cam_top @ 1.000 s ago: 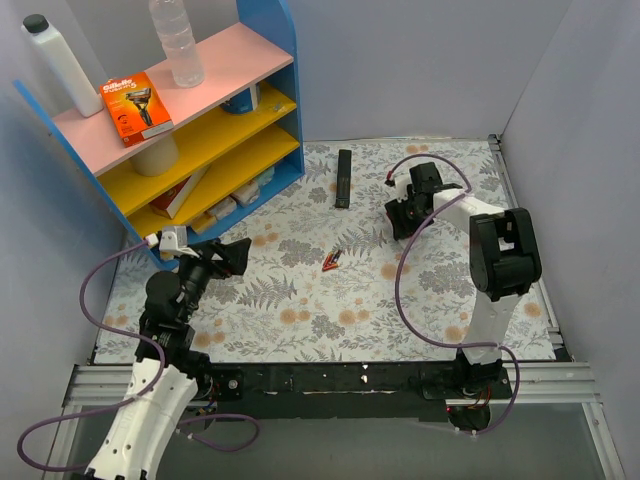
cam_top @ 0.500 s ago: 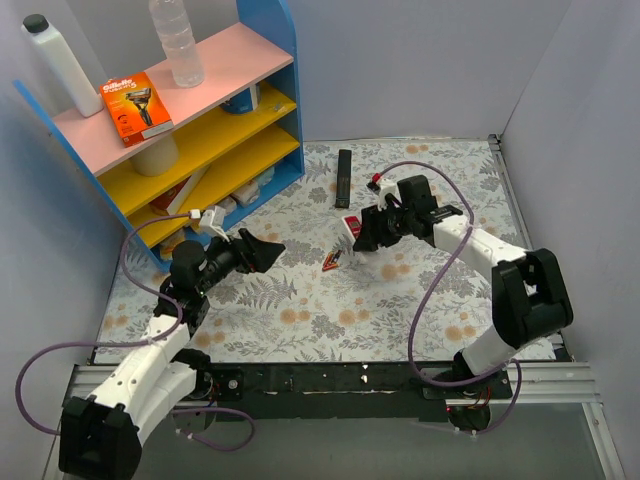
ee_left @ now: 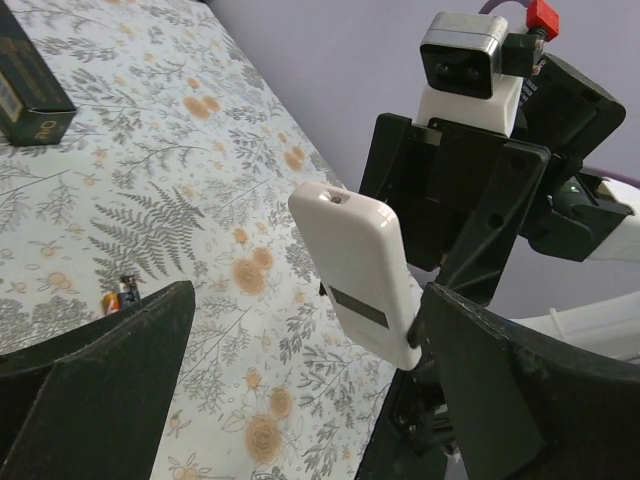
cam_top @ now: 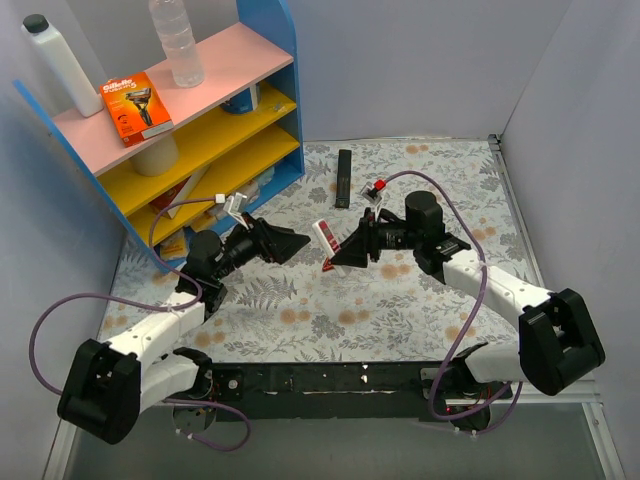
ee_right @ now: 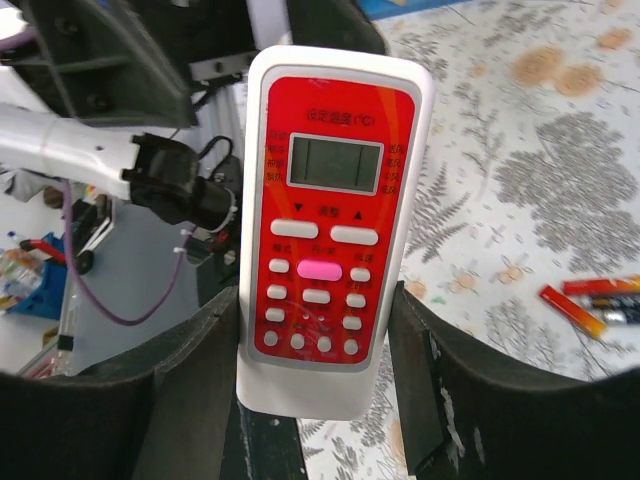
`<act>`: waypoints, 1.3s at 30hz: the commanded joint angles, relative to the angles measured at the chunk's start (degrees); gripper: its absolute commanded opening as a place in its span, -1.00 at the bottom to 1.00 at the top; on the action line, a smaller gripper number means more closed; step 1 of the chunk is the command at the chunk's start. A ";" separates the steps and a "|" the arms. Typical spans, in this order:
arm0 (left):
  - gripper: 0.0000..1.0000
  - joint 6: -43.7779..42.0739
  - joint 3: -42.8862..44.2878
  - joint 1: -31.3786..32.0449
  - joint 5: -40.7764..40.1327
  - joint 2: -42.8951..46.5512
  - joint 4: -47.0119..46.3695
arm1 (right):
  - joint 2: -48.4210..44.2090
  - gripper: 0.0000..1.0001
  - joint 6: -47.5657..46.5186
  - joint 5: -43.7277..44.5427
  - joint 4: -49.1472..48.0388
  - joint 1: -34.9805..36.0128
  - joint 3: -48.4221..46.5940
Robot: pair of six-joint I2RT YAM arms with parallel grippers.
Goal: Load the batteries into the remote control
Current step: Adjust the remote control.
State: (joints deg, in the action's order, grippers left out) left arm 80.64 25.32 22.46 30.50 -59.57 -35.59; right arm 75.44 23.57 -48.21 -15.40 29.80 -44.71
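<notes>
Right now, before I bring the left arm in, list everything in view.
remote control: one, red face, white back, held off the table in the right pincer
batteries: small cluster, count unclear, dark and red-orange, on the table by that pincer
black box: one, black, far middle of table
shelf unit: one, blue, pink and yellow, far left
white bottle: one, black cap, shelf top
clear bottle: one, clear, shelf top
razor box: one, orange, shelf top
table: one, floral cloth
left pincer: one, black, open, facing the remote control
right pincer: one, black, shut on the remote control
</notes>
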 commanded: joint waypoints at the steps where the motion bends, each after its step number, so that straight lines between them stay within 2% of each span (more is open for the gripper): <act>1: 0.96 3.99 1.93 1.53 1.23 -2.91 -9.66 | -2.14 -0.61 5.60 -3.65 -12.54 2.10 0.67; 8: 0.96 10.58 1.66 3.29 1.40 -7.84 -21.34 | -1.09 -0.61 10.08 -5.14 -18.95 3.60 0.76; 18: 0.96 16.65 1.40 4.61 3.69 -12.50 -29.79 | 1.64 -0.61 15.27 -7.69 -26.52 4.39 0.59; 22: 0.86 19.20 1.92 4.79 4.65 -13.99 -31.90 | 2.52 -0.60 16.15 -8.40 -27.49 4.56 0.24; 28: 0.55 21.22 2.45 5.05 4.83 -15.05 -33.57 | 3.84 -0.59 16.15 -8.66 -27.67 4.56 -0.03; 32: 0.19 23.59 2.36 5.31 4.83 -15.40 -34.71 | 4.54 -0.57 16.24 -8.84 -27.93 4.56 -0.12; 33: 0.02 23.95 2.36 5.40 4.57 -15.31 -34.81 | 4.80 -0.55 16.24 -8.75 -28.02 4.56 -0.12; 35: -0.16 24.21 2.10 5.49 3.96 -14.87 -34.37 | 4.89 -0.51 16.24 -8.66 -28.02 4.56 -0.12; 36: -0.31 24.39 1.84 5.58 2.73 -14.52 -33.93 | 4.98 -0.45 16.24 -8.57 -28.19 4.56 -0.20; 38: -0.45 24.30 1.40 5.49 1.15 -12.94 -31.31 | 4.98 -0.28 16.07 -8.48 -28.11 4.56 -0.12; 39: -0.54 23.78 1.40 5.49 -1.04 -12.33 -29.81 | 4.89 -0.05 15.89 -8.40 -27.67 4.48 -0.20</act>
State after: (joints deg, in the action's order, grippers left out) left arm 103.37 26.00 27.53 33.80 -74.81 -67.77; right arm 80.25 40.32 -56.10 -40.03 34.15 -43.99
